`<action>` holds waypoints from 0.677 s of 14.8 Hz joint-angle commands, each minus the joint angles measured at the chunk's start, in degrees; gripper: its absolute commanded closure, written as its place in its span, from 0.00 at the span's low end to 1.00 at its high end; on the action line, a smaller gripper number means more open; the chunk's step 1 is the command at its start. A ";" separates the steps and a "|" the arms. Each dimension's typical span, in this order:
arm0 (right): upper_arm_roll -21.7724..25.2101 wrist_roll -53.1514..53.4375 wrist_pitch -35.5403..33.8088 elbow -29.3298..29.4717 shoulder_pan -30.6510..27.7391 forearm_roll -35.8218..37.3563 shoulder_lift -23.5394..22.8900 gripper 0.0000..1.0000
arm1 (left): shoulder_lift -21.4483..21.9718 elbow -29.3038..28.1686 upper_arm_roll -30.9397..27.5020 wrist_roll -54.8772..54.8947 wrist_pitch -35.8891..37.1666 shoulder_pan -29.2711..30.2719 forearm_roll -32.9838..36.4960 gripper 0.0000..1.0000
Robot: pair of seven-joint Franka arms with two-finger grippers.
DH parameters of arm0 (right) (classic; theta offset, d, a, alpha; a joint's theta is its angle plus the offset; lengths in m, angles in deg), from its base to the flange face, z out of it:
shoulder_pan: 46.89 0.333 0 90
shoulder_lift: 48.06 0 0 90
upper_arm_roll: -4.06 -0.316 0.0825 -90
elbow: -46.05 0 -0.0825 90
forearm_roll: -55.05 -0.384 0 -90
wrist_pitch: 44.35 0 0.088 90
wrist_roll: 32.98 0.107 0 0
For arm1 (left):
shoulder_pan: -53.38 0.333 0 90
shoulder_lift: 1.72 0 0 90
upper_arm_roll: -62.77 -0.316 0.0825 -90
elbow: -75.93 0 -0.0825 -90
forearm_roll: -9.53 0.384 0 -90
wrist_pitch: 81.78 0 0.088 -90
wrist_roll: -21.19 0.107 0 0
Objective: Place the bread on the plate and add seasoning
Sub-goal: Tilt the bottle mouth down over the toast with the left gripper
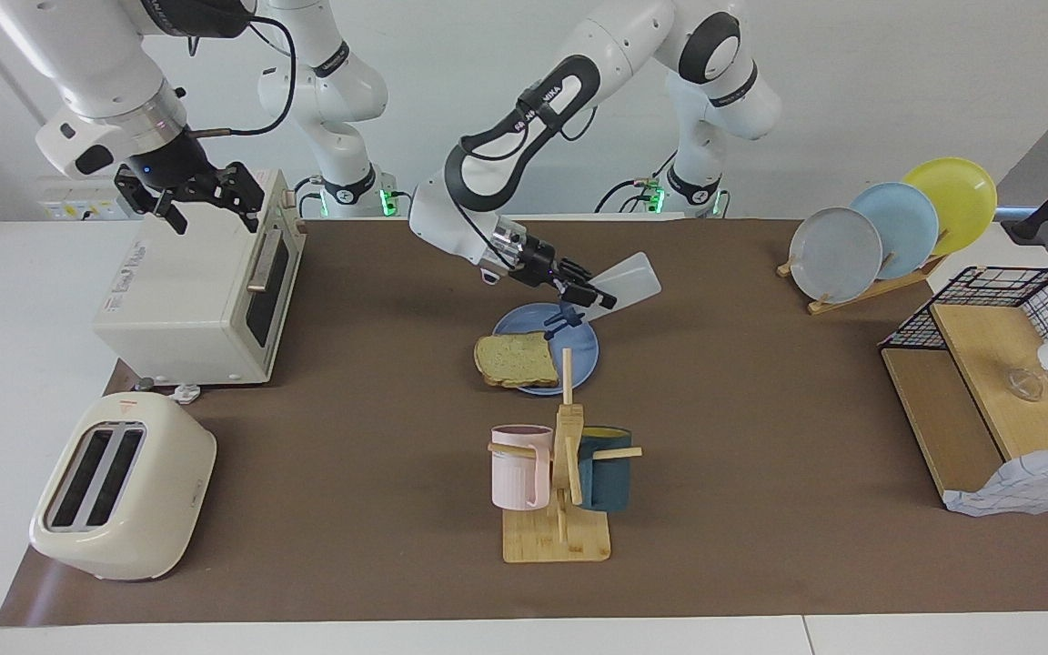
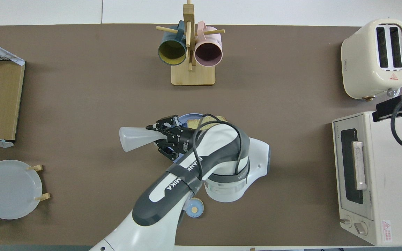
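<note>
The bread (image 1: 515, 359) lies on the blue plate (image 1: 580, 357), overhanging its rim toward the right arm's end. My left gripper (image 1: 593, 297) is shut on the seasoning bottle (image 1: 629, 278) and holds it tilted, with the navy cap (image 1: 563, 321) hanging open and pointing down over the plate. In the overhead view the left arm covers most of the bread (image 2: 195, 122) and plate (image 2: 187, 116), and the bottle (image 2: 134, 137) sticks out from the left gripper (image 2: 159, 136). My right gripper (image 1: 201, 198) is open and waits above the toaster oven (image 1: 196, 291).
A mug tree (image 1: 560, 473) with a pink and a dark blue mug stands just farther out than the plate. A toaster (image 1: 124, 487), a plate rack (image 1: 888, 236) and a wire basket shelf (image 1: 997, 382) stand at the table's ends. A blue-domed bell (image 2: 194, 208) sits near the robots.
</note>
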 commanded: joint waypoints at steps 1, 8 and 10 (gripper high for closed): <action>-0.17 -1.53 0.98 -1.64 -0.51 0.18 1.28 0.00 | -1.27 0.97 0.27 0.28 -1.36 4.09 2.30 0.78; -0.17 -1.53 0.98 -1.64 -0.51 0.18 1.28 0.00 | -1.27 1.15 0.61 0.28 1.79 -0.45 0.21 0.78; -0.17 -1.53 0.98 -1.64 -0.51 0.18 1.28 0.00 | -1.01 1.24 0.79 0.28 3.11 -3.52 -0.58 0.78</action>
